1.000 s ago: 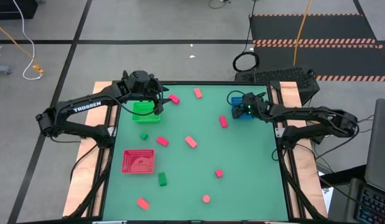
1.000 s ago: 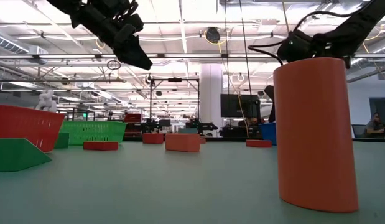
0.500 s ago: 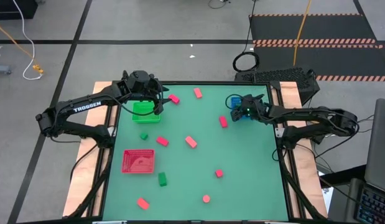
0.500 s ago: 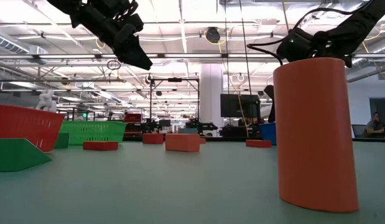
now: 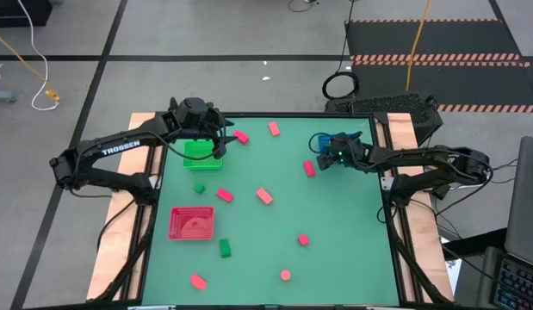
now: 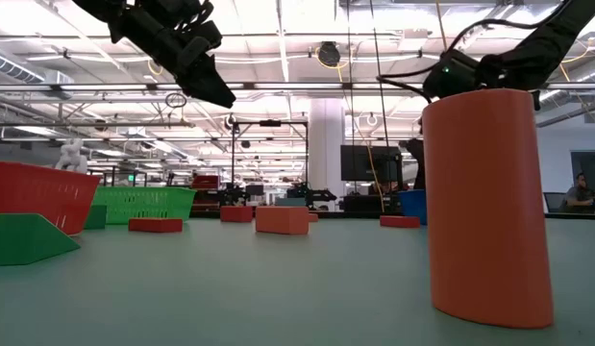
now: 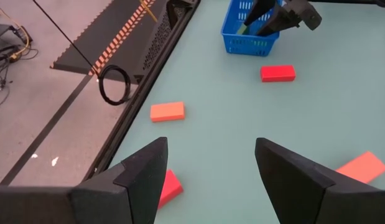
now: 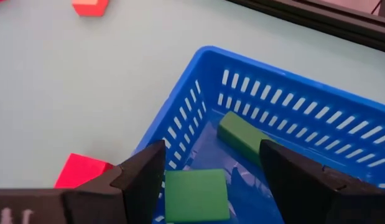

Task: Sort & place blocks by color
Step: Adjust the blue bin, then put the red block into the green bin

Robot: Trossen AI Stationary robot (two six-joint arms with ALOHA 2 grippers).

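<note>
The green table (image 5: 335, 258) is carrying three trays: red tray (image 5: 191, 223) at the left, green tray (image 5: 201, 154) far left, blue tray (image 8: 292, 118) far right. The left gripper (image 5: 220, 138) is hovering, fingers spread and empty, beside the green tray. The right gripper (image 5: 325, 153) is hanging spread over the blue tray, where two green blocks (image 8: 196, 195) are lying. Red blocks (image 5: 264, 196) are lying scattered across the table.

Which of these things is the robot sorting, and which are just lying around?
For the job:
- red blocks
- green blocks
- green basket
- red basket
- blue basket, already holding two green blocks

Just lying about:
- cable coil on the floor
- black mat with striped edges
</note>
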